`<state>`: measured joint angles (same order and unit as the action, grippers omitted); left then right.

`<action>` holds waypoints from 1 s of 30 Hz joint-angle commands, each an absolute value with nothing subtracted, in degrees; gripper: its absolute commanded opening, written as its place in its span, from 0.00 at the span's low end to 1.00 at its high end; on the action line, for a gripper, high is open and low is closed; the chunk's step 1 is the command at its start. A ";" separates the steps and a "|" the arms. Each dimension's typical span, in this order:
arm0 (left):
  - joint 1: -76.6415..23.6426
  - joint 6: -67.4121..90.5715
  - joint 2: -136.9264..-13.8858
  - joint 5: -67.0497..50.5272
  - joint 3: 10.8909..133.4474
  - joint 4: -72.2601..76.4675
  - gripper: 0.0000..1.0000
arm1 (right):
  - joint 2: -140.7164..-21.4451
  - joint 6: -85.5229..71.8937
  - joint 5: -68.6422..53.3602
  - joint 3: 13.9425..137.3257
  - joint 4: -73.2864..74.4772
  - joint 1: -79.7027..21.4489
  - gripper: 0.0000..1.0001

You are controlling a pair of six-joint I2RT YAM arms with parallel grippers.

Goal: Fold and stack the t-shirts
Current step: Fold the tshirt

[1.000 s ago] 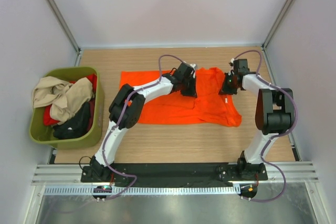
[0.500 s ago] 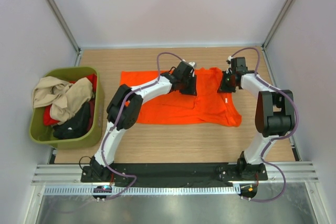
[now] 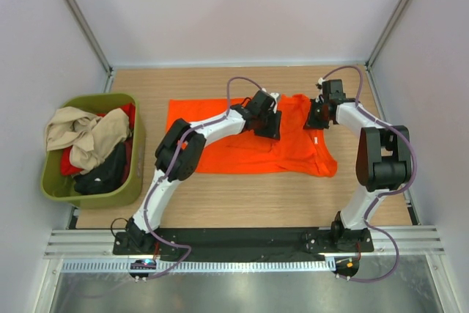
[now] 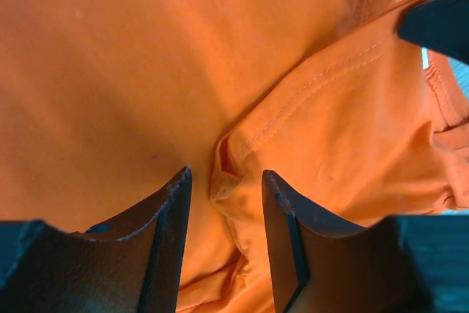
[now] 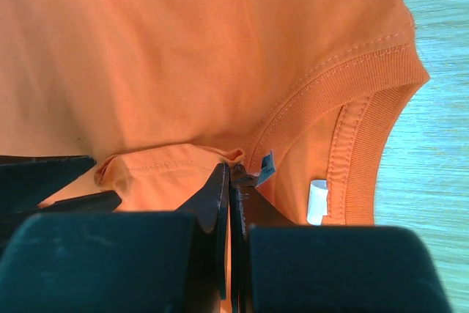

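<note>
The bright orange t-shirt (image 3: 242,148) lies spread on the wooden table with its round neck (image 5: 366,108) to the right. My left gripper (image 3: 270,124) hovers over its upper middle. In the left wrist view it (image 4: 225,174) is open, its jaws on either side of a raised fold of orange cloth (image 4: 234,159) without pinching it. My right gripper (image 3: 316,119) is by the collar. It (image 5: 231,170) is shut on a sleeve hem of the orange t-shirt (image 5: 168,166). Beige (image 3: 77,133), red (image 3: 69,163) and black (image 3: 102,174) t-shirts lie heaped in the tub.
The olive-green tub (image 3: 51,185) stands at the table's left edge. White walls enclose the table on three sides. Bare wood (image 3: 242,196) runs between the orange shirt and the arm bases. A white label (image 5: 316,201) shows inside the collar.
My left gripper has opened and let go of the orange cloth, shifting slightly right. The right gripper stays shut by the collar.
</note>
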<state>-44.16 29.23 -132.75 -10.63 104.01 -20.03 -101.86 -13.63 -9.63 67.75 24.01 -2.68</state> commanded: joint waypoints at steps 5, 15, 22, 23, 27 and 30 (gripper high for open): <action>-44.30 29.18 -132.37 -9.85 106.52 -20.30 0.00 | -99.05 -12.04 -8.17 70.40 24.08 -2.99 0.01; -44.38 34.63 -124.54 -0.97 100.20 -17.05 0.00 | -97.82 -11.34 -8.53 70.66 19.17 -4.04 0.01; -44.12 36.38 -126.47 0.61 101.42 -17.40 0.00 | -99.93 -10.64 -7.82 71.89 16.00 -4.13 0.01; -44.03 36.56 -126.56 1.31 101.43 -17.40 0.00 | -100.37 -10.63 -8.08 71.89 15.47 -4.13 0.01; -43.68 37.88 -127.88 2.20 102.22 -18.54 0.00 | -103.00 -10.37 -9.31 73.38 14.85 -4.22 0.01; -43.33 38.32 -128.32 2.81 102.04 -18.63 0.00 | -104.41 -9.93 -9.49 73.21 13.98 -4.31 0.01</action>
<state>-43.90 37.15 -127.98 0.51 100.57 -19.07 -103.04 -11.25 -9.34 71.31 17.21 -4.05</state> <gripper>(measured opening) 0.009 0.032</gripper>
